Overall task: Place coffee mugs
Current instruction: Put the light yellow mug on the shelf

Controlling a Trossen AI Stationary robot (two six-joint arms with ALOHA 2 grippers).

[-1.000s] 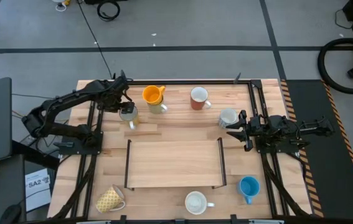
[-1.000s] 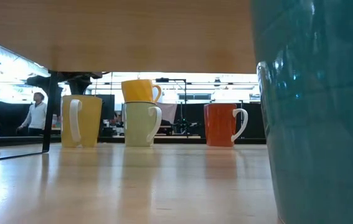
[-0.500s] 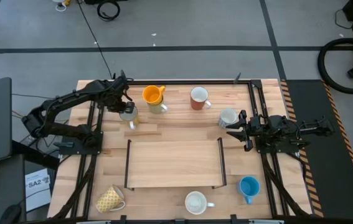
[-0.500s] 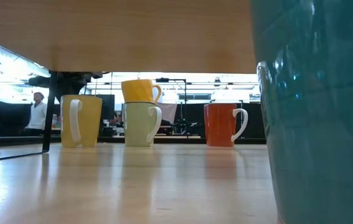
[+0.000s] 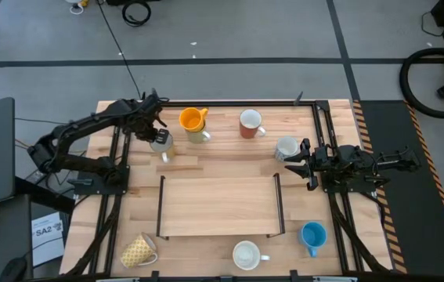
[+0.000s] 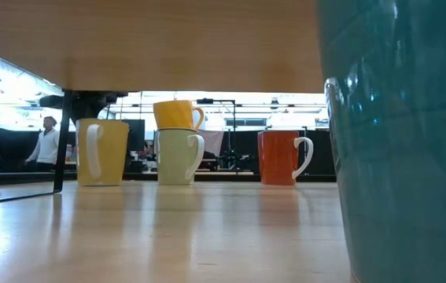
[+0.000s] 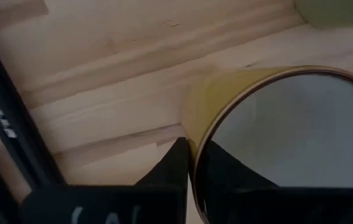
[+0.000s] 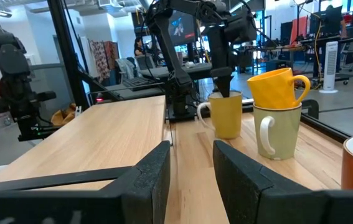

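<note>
1. The left gripper (image 5: 157,135) was at the far left of the table, and its fingers (image 7: 175,163) were pinched on the rim of the yellow mug (image 5: 161,144), one finger inside and one outside the wall.
2. This mug stood upright on the wood, just left of the cream mug (image 5: 198,133), which carried the orange mug (image 5: 192,119) tilted on top.
3. I judge that the step in hand was to shift the yellow mug a little toward the back left and let it go there.
4. To do it well, the lift should go straight up first, because the stacked pair stood close and a side push could knock the orange one off.
5. A grip on the rim alone lets a mug swing, so the move should be slow.
6. The right gripper (image 5: 292,162) waited at the right side beside the grey mug (image 5: 286,146), with its fingers spread and holding nothing.
</note>
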